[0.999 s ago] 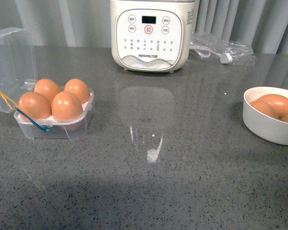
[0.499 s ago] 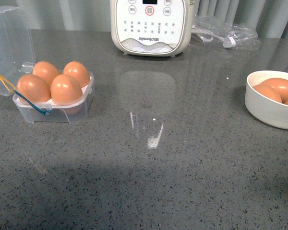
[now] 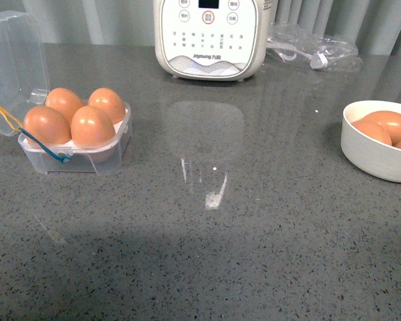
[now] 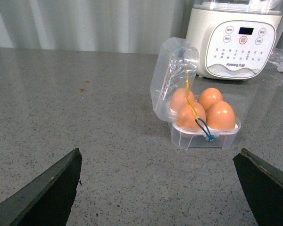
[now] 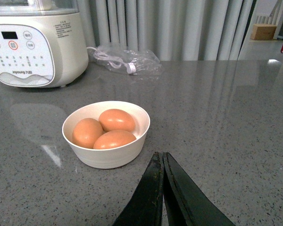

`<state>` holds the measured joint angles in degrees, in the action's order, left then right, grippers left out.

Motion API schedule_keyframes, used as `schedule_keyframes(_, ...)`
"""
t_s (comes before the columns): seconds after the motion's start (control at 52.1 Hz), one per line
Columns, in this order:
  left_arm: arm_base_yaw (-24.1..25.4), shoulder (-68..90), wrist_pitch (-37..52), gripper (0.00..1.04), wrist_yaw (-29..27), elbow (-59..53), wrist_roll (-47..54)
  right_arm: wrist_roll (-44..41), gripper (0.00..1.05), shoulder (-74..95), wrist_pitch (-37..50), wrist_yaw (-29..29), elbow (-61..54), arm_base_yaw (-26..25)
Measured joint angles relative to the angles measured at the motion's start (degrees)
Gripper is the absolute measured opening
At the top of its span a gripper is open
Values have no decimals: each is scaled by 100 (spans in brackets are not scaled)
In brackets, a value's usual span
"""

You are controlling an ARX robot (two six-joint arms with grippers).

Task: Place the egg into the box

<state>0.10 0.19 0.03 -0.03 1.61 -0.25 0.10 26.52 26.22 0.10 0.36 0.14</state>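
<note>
The clear box [image 3: 113, 157] stands at the table's left with its lid [image 3: 13, 60] open and all its cells filled with orange-brown eggs [image 3: 92, 126]. It also shows in the left wrist view [image 4: 226, 136], ahead of my left gripper [image 4: 161, 160], which is open, empty and well back from it. My right gripper [image 5: 161, 157] is shut and empty, just short of a white bowl [image 5: 108, 157] holding three more eggs [image 5: 117, 119]. Neither gripper shows in the front view.
A white Joyoung cooker [image 3: 210, 37] stands at the back centre. A crumpled clear plastic bag [image 3: 314, 50] with a cable lies behind it to the right. The white bowl [image 3: 371, 157] sits at the right edge. Curtains hang behind the table.
The front view tilted down between one second and half a second ago, so everything sits higher in frame. Since then it has barely shifted. Nothing on the table moved.
</note>
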Motion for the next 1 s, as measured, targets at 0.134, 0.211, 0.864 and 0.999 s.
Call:
schedule_keyframes(0.134, 0, 0, 0, 98, 0, 0, 0, 0, 3, -442, -409, 0, 0, 0)
schedule_keyframes(0.211, 0, 0, 0, 98, 0, 0, 0, 0, 3, -632, -588, 0, 0, 0)
schedule_keyframes(0.864, 0, 0, 0, 98, 0, 0, 0, 0, 3, -1974, -2035, 0, 4, 0)
schedule_keyframes(0.999, 0, 0, 0, 98, 0, 0, 0, -2, 3, -2605, -2586, -7, 2, 0)
